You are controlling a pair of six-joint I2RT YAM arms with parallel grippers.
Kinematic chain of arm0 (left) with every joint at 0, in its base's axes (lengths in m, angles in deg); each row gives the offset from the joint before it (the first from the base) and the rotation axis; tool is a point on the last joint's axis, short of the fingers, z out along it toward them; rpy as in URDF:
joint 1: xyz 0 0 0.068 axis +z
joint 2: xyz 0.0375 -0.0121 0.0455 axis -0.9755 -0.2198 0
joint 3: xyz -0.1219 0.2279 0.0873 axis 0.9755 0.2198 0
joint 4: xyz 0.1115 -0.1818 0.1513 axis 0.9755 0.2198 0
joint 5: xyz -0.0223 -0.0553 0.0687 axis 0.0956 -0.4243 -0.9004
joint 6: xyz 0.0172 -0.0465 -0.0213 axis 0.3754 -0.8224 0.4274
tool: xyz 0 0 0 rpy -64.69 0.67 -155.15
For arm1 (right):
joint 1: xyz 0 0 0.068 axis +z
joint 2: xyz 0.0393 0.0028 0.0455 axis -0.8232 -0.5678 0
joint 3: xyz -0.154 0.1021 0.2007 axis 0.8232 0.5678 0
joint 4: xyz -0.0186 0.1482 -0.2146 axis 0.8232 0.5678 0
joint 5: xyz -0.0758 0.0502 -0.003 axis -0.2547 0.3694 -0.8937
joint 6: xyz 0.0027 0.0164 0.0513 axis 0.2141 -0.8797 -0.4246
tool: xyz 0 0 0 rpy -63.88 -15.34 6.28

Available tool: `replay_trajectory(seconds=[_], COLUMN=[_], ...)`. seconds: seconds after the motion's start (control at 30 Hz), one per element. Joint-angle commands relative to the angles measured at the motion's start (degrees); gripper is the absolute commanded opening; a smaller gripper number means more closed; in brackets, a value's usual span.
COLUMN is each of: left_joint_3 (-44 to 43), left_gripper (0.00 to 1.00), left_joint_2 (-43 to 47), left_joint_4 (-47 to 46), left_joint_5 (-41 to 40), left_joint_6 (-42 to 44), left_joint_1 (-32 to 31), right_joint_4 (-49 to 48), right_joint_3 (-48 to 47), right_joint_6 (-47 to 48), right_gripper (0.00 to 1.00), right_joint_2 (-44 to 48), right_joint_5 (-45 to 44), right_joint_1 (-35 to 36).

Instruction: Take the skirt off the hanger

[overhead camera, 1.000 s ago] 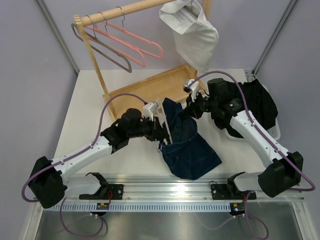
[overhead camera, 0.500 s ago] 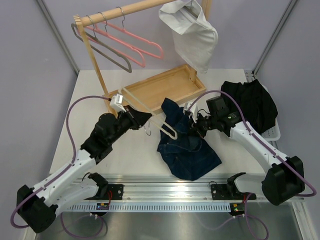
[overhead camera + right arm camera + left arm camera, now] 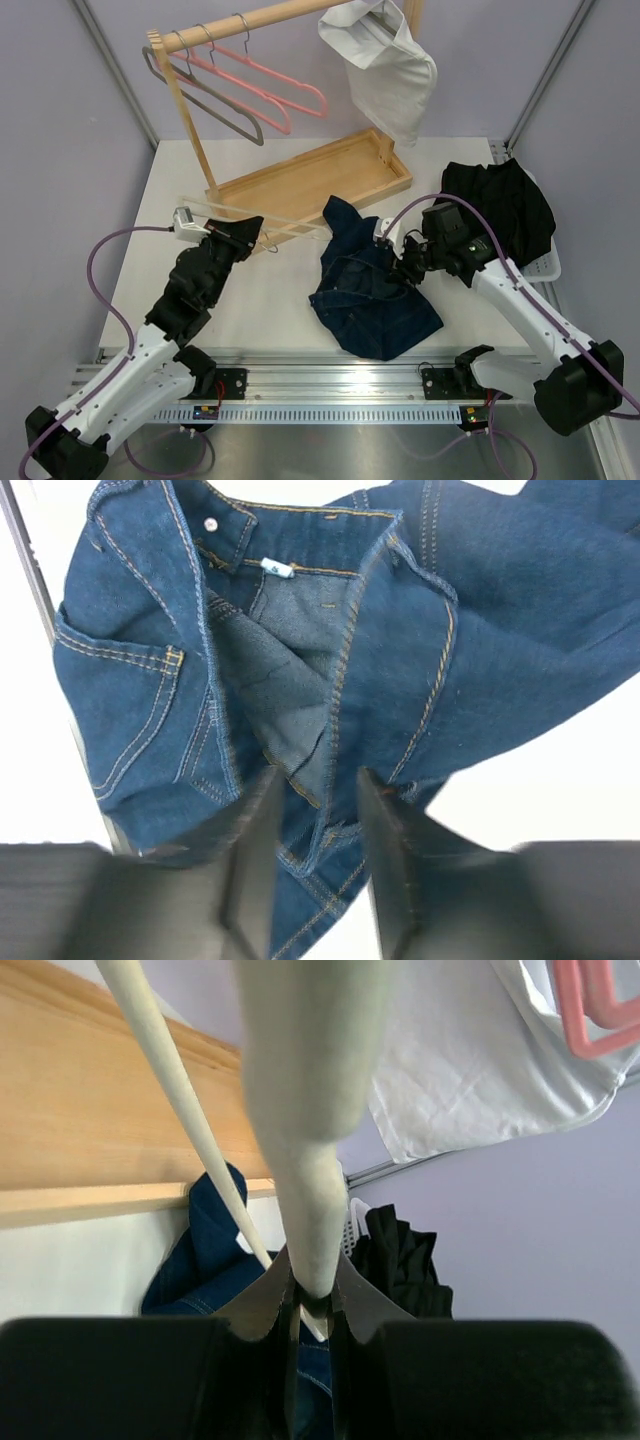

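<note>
On the surface (image 3: 250,300) between the two arms lies the skirt (image 3: 378,300), a crumpled heap of dark denim with its waistband turned toward the wooden tray (image 3: 300,180). Denim like this should handle as soft but weighty. It will fold and drag rather than slide stiffly, and it is not fragile. The stitched waistband, doubled and firm, looks a surer place to take hold than the loose hem. The right tool (image 3: 400,262) hovers directly over that waistband, its jaws standing apart with the seamed edge running up between them, gripping nothing as far as the wrist view shows. The left tool (image 3: 248,228) is off to the skirt's left, clamped tight on the pale hanger (image 3: 295,222), which it holds nearly level above the surface. The hanger's far end points at the skirt's upper corner and comes just beside it. Whether it touches the cloth there is hard to tell from above, but no part of the skirt appears draped on it.
</note>
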Motion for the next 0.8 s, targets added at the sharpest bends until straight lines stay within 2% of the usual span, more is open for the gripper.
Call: replay_trajectory(seconds=[0.0,0.03,0.13,0.17,0.27,0.37,0.43,0.57,0.63,0.77], left_joint_3=[0.68,0.59,0.24,0.33,0.77,1.29,1.12,0.77,1.29,2.08], left_gripper=[0.00,0.00,0.00,0.00,0.00,0.00,0.00,0.00,0.00,0.00], left_joint_2=[-0.67,-0.93,-1.64,-1.55,-1.81,-2.87,-3.48,-3.58,-3.31,-3.92], left_joint_4=[-1.84,-1.23,0.70,1.05,3.60,5.36,7.54,10.46,9.85,7.65], left_joint_5=[-1.64,-1.11,1.70,3.19,5.74,9.42,11.37,14.36,14.89,16.82], left_joint_6=[-7.90,-9.04,-13.96,-16.23,-22.64,-29.06,-31.36,-35.41,-36.38,-38.31], left_joint_1=[0.89,0.98,1.33,1.24,1.33,1.33,1.33,1.24,1.33,1.24], right_joint_4=[3.50,4.64,8.08,8.34,6.08,1.25,-4.64,-5.80,-6.24,-13.16], right_joint_3=[-7.11,-8.79,-13.81,-14.69,-12.95,-8.56,-6.71,-6.61,-6.61,-5.03], right_joint_6=[4.41,6.68,10.39,12.40,19.43,20.25,17.35,20.60,19.81,14.89], right_gripper=[0.50,0.65,0.84,0.98,1.00,0.99,0.99,1.00,0.99,0.99], right_joint_2=[3.68,4.21,5.44,5.71,7.63,6.07,4.92,3.86,3.43,2.37], right_joint_5=[-1.05,-0.35,2.89,4.13,14.57,23.81,22.79,22.42,23.30,20.23], right_joint_1=[0.25,0.16,0.25,0.25,0.16,0.25,0.77,0.78,0.86,3.23])
